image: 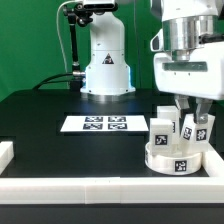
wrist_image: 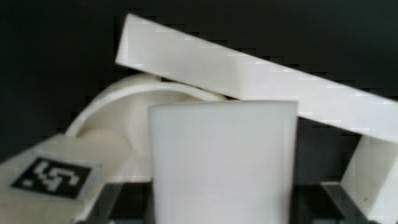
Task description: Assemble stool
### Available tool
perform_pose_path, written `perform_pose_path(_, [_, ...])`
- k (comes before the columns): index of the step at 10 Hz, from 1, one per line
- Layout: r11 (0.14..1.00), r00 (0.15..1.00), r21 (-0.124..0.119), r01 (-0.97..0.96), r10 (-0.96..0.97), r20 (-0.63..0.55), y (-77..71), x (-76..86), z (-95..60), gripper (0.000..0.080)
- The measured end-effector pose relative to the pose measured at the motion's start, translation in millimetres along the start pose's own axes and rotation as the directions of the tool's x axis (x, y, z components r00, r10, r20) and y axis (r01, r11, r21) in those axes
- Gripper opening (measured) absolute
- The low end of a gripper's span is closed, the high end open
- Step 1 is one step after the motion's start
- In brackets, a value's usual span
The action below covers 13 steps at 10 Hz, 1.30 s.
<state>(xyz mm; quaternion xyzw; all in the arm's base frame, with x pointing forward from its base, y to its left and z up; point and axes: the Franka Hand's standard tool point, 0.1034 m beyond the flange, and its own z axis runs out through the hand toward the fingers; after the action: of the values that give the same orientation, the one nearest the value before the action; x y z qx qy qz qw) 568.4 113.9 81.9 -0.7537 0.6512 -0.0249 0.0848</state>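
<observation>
The white round seat (image: 180,159) lies at the exterior view's right, close to the front rail, with a tag on its side. Four short white legs stand on it: two at the left (image: 160,128), one in the middle (image: 186,126) and one at the right (image: 204,130). My gripper (image: 194,116) is around the top of the right one. In the wrist view my gripper (wrist_image: 226,205) is shut on a white leg (wrist_image: 222,150), which stands upright between the dark fingers (wrist_image: 125,200). The seat's rounded edge (wrist_image: 125,110) and a tag (wrist_image: 54,176) show beside it.
The marker board (image: 97,123) lies mid-table before the robot base (image: 107,65). White border rails run along the front (image: 100,188) and at the left (image: 6,152). A long white strip (wrist_image: 267,75) crosses the wrist view beyond the held leg.
</observation>
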Motion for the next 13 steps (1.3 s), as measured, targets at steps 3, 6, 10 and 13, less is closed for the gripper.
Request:
perform_pose_path(3, [0.969, 0.969, 0.015, -0.247, 0.246, 0.027, -0.2, -3.4, 0.3, 0.0338])
perform_pose_path(6, [0.906, 0.905, 0.009, -0.424, 0.424, 0.041, 0.3, -7.3, 0.9, 0.0338])
perform_pose_path(10, [0.827, 0.826, -0.009, -0.562, 0.562, 0.044, 1.2, -8.3, 1.2, 0.0338])
perform_pose_path(13, [0.741, 0.739, -0.018, -0.672, 0.671, 0.054, 1.4, -8.0, 1.4, 0.0338])
